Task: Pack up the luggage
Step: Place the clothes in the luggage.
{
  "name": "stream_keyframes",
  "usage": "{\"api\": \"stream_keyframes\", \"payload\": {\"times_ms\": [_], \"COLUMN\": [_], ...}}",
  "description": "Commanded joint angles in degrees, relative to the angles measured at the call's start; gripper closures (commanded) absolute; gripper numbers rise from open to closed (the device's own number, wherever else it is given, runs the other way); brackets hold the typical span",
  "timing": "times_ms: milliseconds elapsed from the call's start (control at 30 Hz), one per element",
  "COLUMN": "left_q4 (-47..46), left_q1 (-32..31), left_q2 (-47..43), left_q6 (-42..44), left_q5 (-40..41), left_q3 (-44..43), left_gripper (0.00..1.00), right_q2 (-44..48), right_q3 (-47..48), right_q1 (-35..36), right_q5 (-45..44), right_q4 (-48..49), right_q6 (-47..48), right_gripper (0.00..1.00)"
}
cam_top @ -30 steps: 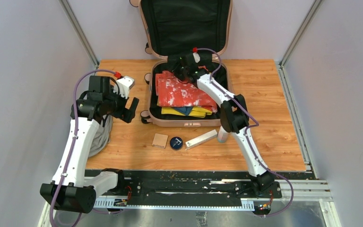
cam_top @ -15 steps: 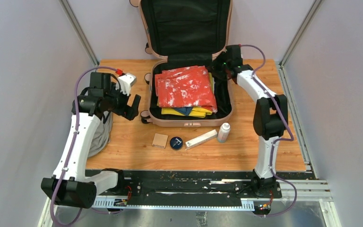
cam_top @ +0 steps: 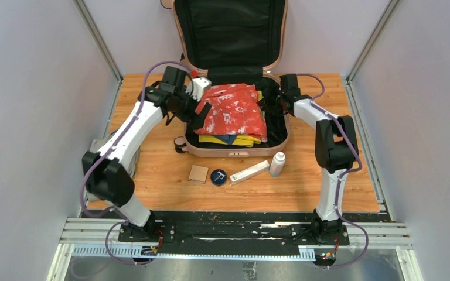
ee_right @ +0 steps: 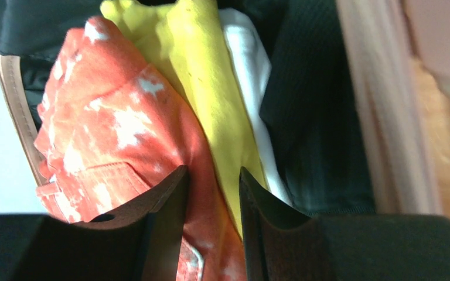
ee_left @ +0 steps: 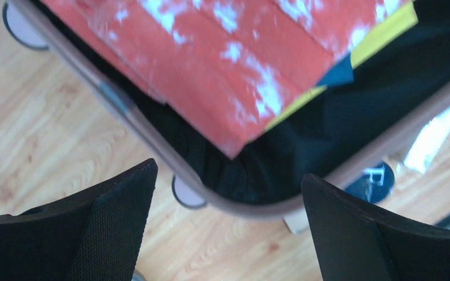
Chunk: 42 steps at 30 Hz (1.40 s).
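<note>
Luggage (cam_top: pixel 234 151) is sitting open at the middle of the far edge of the worktop (cam_top: pixel 340 175), with its lid leaning upright against the back wall. The shell is holding a red-and-white garment (cam_top: pixel 234 111) on top of a yellow garment (cam_top: pixel 234 140) and a blue one. Left gripper (ee_left: pixel 228 175) is hovering over the shell's near-left corner with its jaws spread wide and nothing between them. Right gripper (ee_right: pixel 212 172) is working at the far-right side of the shell with its jaws narrowed to a slim gap over the clothing edge; whether they're pinching fabric, I can't tell. Looks like both arms are squaring up the stack. To do that well, I'd be pushing the red layer inward from both sides at once, keeping the fingers low and inside the rim so nothing is draping over the closing edge, and avoiding dragging the top layer off the yellow one. Bottle (cam_top: pixel 277 163), white box (cam_top: pixel 249 172), round tin (cam_top: pixel 218 176) and tan square (cam_top: pixel 198 174) are waiting in a row just beside the shell's near wall. I'd be leaving a flat spot along the near side for them.
</note>
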State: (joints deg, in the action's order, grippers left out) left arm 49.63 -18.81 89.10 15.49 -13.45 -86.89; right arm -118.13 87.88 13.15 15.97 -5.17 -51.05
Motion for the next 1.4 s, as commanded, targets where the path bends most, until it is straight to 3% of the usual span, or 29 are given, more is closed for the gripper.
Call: {"api": "stream_keyframes", "payload": {"times_ms": [0,133,267,533,700,867,1067,1133,1267,1367], "left_q4": [-4.4,-5.3,-6.9,-12.1,-16.3,-17.1,-14.9,-13.1,-8.2,-7.9], "left_q1": [-3.0,-3.7,-3.9,-3.9,-3.9,-3.9,-3.7,-3.3,-2.8,-1.5], "left_q2": [8.5,16.3,20.4,22.2,21.0,17.1,13.2,11.4,4.8,-1.6], "left_q6": [0.5,1.5,3.1,7.4,7.9,7.4,7.4,7.3,9.6,9.1], "left_q5": [6.5,11.2,13.4,20.1,23.6,22.0,21.4,20.2,17.5,18.6], "left_q3": [-6.2,-12.0,-13.7,-9.0,-6.0,-3.8,-3.5,-4.1,-5.6,-4.7], "left_gripper": [0.00,0.00,0.00,0.00,0.00,0.00,0.00,0.00,0.00,0.00], "right_q2": [5.6,11.9,13.5,1.1,-3.6,-2.7,3.2,7.1,19.4,30.8], "right_q3": [-5.7,-4.7,0.9,12.5,7.3,4.3,13.4,14.6,10.3,1.2], "right_q1": [1.5,1.3,1.8,5.2,5.2,5.2,6.6,6.6,7.1,9.1], "right_q5": [-2.4,-8.2,-8.5,2.5,0.8,-1.4,-0.5,-2.6,-11.9,-21.6], "right_q4": [-12.6,-15.6,-17.8,-17.7,-17.6,-16.9,-20.9,-23.7,-29.3,-31.1], "right_q6": [2.4,4.5,6.4,6.7,5.3,4.0,9.0,11.4,15.6,18.4], "right_gripper": [0.59,0.57,0.57,0.59,0.59,0.57,0.34,0.19,0.06,0.03]}}
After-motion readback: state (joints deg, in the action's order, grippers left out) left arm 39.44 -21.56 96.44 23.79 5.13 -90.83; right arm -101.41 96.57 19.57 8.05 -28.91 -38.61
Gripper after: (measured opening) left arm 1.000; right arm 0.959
